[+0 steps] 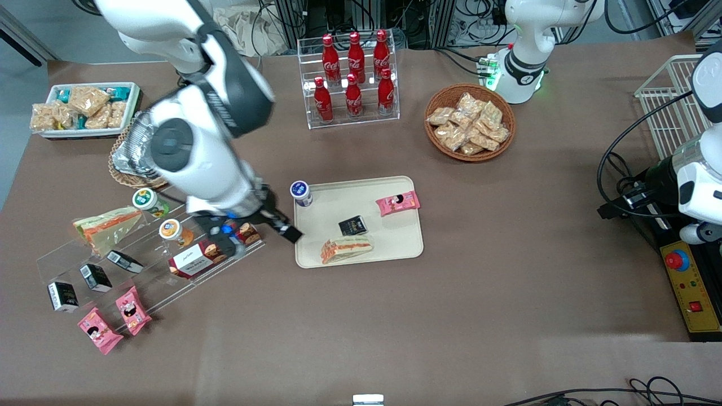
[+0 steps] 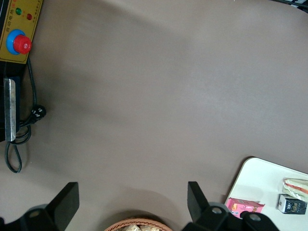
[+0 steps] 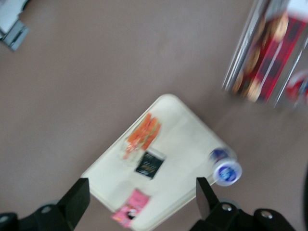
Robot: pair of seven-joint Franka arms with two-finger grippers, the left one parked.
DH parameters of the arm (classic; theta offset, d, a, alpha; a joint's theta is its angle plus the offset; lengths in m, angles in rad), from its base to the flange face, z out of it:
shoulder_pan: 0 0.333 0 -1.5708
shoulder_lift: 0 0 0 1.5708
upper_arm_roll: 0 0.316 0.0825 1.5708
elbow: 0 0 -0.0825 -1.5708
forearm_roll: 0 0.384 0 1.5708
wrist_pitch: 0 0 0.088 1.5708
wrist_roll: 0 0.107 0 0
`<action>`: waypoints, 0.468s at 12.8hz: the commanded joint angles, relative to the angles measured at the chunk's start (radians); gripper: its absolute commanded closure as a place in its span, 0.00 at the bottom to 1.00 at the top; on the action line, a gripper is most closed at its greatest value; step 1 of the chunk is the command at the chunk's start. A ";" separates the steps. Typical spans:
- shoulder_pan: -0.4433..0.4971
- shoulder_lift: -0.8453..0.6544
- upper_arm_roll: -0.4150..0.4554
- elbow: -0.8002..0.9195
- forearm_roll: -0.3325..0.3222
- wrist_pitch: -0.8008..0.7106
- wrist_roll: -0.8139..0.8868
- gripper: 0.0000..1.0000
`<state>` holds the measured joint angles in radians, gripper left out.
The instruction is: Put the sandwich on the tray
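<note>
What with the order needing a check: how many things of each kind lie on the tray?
Sandwich: 1
Pink snack packet: 1
Black box: 1
Total: 3 on the tray
The blue-capped bottle at its corner is left out: I cannot tell if it is on it. The gripper, fingers open, hovers above the table beside the tray.

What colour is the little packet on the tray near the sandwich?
Pink packet, clearest in the front view, lying on the cream tray.
</note>
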<state>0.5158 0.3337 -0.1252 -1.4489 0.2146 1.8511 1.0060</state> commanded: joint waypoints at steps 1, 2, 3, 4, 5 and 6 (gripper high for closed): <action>-0.034 -0.155 0.001 -0.166 -0.117 0.011 -0.197 0.02; -0.039 -0.194 0.001 -0.203 -0.165 0.016 -0.254 0.02; -0.042 -0.231 -0.013 -0.229 -0.175 0.017 -0.304 0.02; -0.056 -0.263 -0.040 -0.251 -0.175 0.017 -0.381 0.02; -0.077 -0.284 -0.057 -0.264 -0.175 0.016 -0.494 0.02; -0.109 -0.300 -0.068 -0.265 -0.173 0.008 -0.603 0.02</action>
<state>0.4521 0.1098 -0.1746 -1.6424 0.0558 1.8504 0.5744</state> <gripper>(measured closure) 0.018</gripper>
